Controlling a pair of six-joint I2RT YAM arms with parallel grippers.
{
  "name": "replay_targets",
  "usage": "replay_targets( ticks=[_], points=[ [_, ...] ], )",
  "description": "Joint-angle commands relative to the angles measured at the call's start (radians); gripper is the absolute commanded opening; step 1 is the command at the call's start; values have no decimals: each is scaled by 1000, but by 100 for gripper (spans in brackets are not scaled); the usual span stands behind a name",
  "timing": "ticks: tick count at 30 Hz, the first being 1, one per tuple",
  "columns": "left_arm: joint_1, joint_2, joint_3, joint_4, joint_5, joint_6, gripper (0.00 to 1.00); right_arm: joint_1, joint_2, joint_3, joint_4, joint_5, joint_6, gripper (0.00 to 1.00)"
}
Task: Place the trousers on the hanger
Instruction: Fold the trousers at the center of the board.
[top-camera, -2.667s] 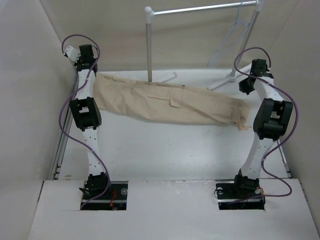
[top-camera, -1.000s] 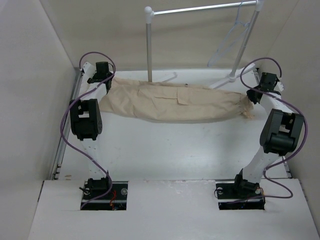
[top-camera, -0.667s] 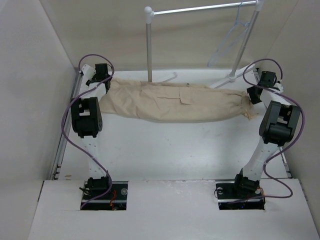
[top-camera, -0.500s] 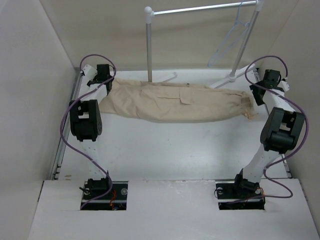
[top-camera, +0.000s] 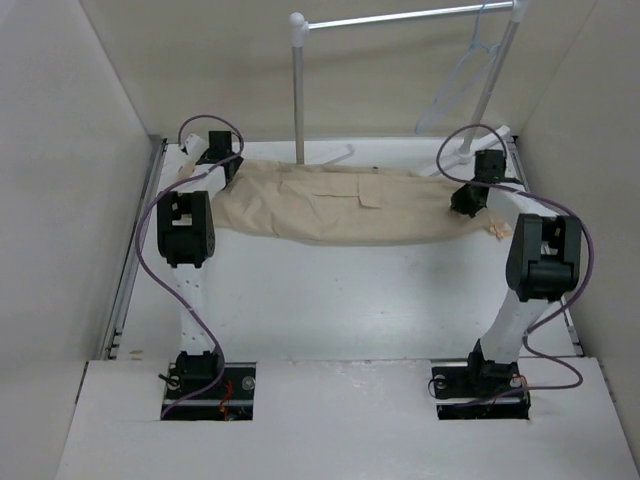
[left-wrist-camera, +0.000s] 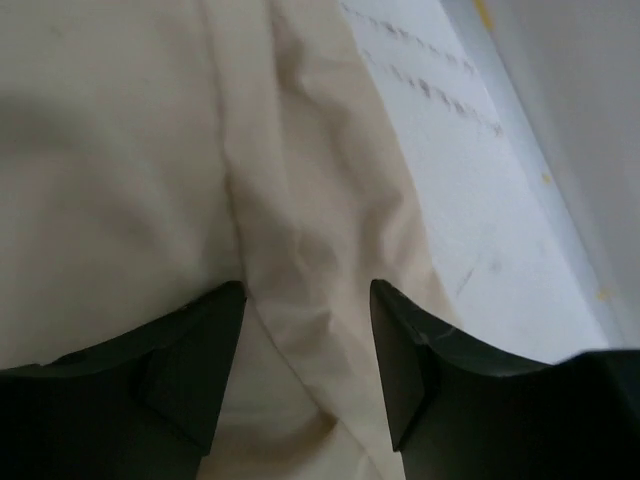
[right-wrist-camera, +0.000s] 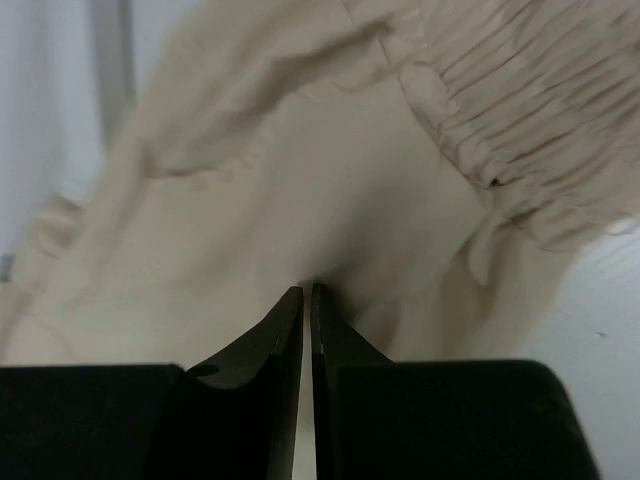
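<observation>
The beige trousers (top-camera: 340, 205) lie stretched left to right across the back of the table. My left gripper (top-camera: 222, 165) hangs over their left end. It is open in the left wrist view, its jaws (left-wrist-camera: 305, 300) astride a fold of the cloth (left-wrist-camera: 130, 150). My right gripper (top-camera: 468, 197) is down on the trousers' right end, near the gathered cuff (right-wrist-camera: 520, 110). Its jaws (right-wrist-camera: 306, 290) are shut, and the cloth (right-wrist-camera: 300, 180) puckers at their tips. The pale hanger (top-camera: 460, 85) hangs from the rack's rail at the back right, away from both grippers.
A white garment rack stands behind the trousers: an upright post (top-camera: 297, 90), a metal rail (top-camera: 400, 17) and base legs (top-camera: 335, 155) on the table. Walls close in on the left and right. A metal strip (top-camera: 135, 260) runs along the table's left edge.
My right gripper moved left from the table's right edge onto the trousers' right end, already shut. The left gripper shifted slightly right and opened.
</observation>
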Motion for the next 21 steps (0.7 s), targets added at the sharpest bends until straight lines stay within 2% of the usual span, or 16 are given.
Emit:
replay_targets(
  ticks=[1, 6, 9, 17, 19, 21],
  points=[
    [66, -34, -47, -79, -16, -37, 54, 4, 81, 41, -75, -88, 7, 12],
    [118, -188, -323, -64, -78, -51, 54, 4, 53, -55, -119, -102, 10, 6],
    [137, -288, -475, -47, -99, -56, 54, -5, -33, -188, -92, -102, 21, 5],
    [138, -557, -763, -21, -125, -42, 54, 4, -298, -552, -39, -123, 62, 4],
    [121, -627, -809, -19, -127, -39, 55, 26, -380, -597, -38, -114, 62, 6],
    [101, -687, -825, -19, -127, -33, 56, 27, -452, -597, -42, -111, 48, 17]
  ],
)
